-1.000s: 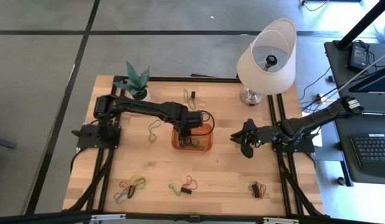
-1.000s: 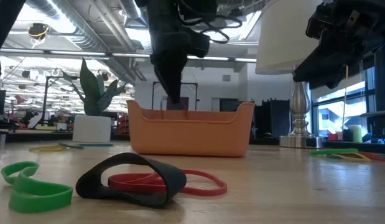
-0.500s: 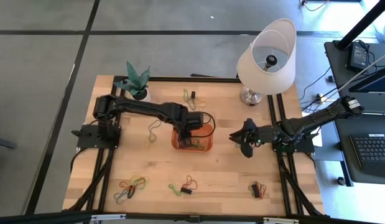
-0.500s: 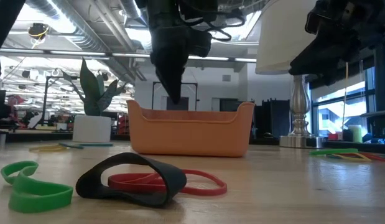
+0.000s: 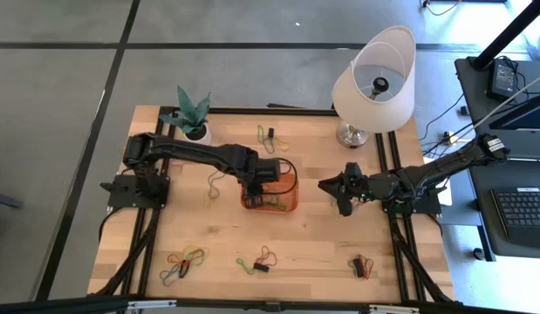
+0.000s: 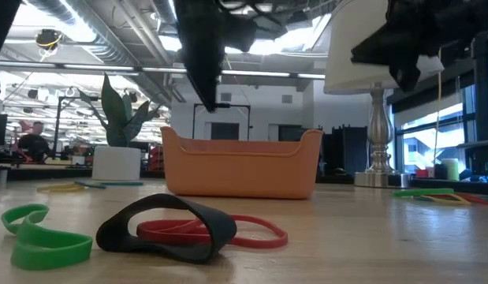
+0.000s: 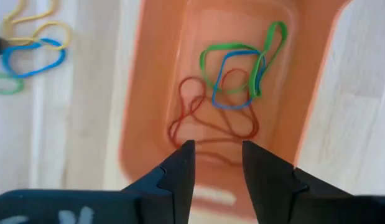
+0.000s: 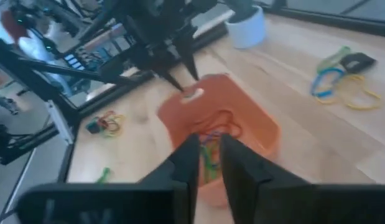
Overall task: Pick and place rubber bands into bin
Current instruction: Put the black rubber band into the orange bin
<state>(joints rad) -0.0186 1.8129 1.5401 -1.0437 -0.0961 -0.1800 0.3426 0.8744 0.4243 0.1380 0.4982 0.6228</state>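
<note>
Rubber bands point(image 7: 232, 81) in green, blue and red lie tangled on the floor of the orange bin point(image 5: 271, 194), straight ahead of your left gripper point(image 7: 217, 163) and just past its fingertips. Your left fingers point(image 7: 180, 171) stand a small way apart with nothing between them; through the gap you see only the bin's floor and near wall. In the low view that gripper hangs above the bin's left end, its tips clear of the rim.

Off to one side of your left fingers, outside the bin wall, a loose cluster of yellow and blue bands point(image 7: 33, 46) lies on the wooden table point(image 5: 322, 231).

Your right gripper point(image 5: 336, 187) is held in the air just beside the bin's right end, pointing at it. Its fingers point(image 8: 186, 163) sit close together with a narrow slit between them, and you can see nothing gripped there; the bin and its bands show directly beyond the tips.

More bands rest along the table's front edge, well apart from both grippers: a green and red bunch point(image 5: 184, 262), a middle group point(image 5: 259, 260) and a small dark heap point(image 5: 361, 266). Another few point(image 5: 268, 135) lie at the back, between the potted plant point(image 5: 191, 113) and the lamp point(image 5: 374, 78).
</note>
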